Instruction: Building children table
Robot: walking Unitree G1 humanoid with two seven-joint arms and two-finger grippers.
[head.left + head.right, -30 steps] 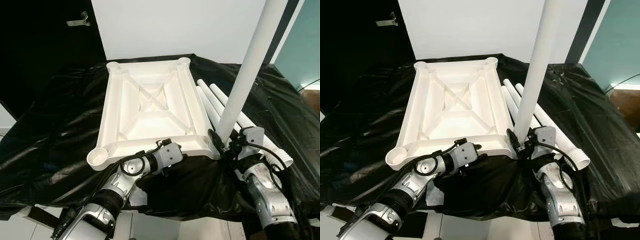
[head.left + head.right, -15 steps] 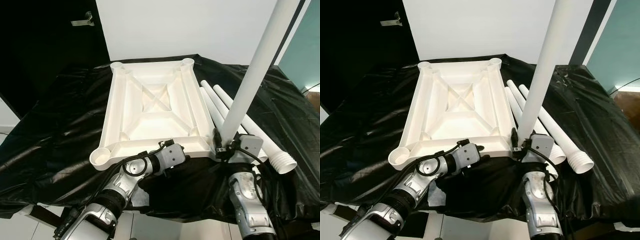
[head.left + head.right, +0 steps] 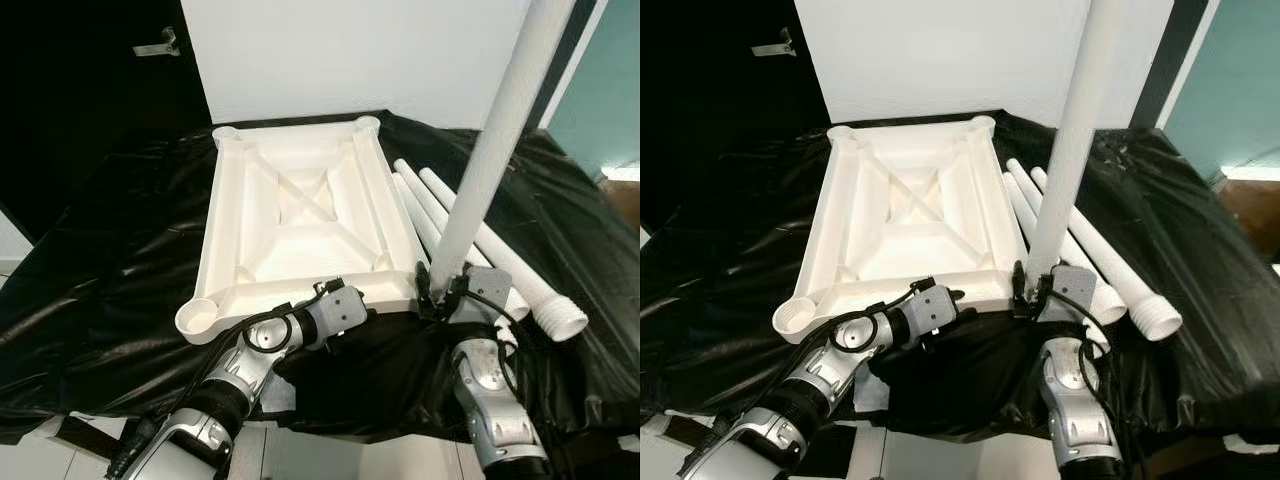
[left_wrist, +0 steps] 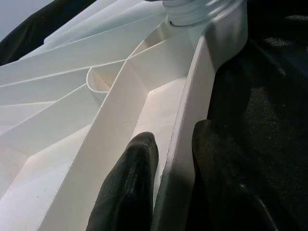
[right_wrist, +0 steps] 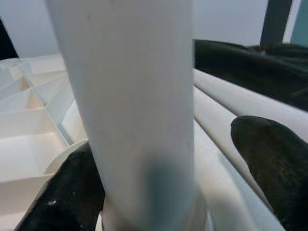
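Standing almost upright in the near right corner socket of the upturned white table top (image 3: 300, 215), the white leg (image 3: 485, 160) is the weak point of this moment. It leans a little toward one o'clock, so it may not be seated squarely in the socket.

The right gripper (image 3: 447, 290) sits at the leg's foot, at about five o'clock of the table top. In the right wrist view one black finger (image 5: 72, 192) lies against the tube, while the other (image 5: 269, 149) stands off with a gap, so the pincer looks released around the leg, not clenched on it. If the arm draws away while the leg is only resting in the socket, the tall tube could topple toward the three spare legs (image 3: 470, 240) lying just beside the top at three o'clock, or off the black sheet (image 3: 110, 250).

The left gripper (image 4: 168, 183) grasps the near rim of the table top at six o'clock, one finger inside the wall, one outside. That hold steadies the top. A hard push down on a tilted leg could still twist the light plastic, slide it over the slick sheet, or jam the thread crooked.

The other three corner sockets are not yet filled, so most of the task is left.
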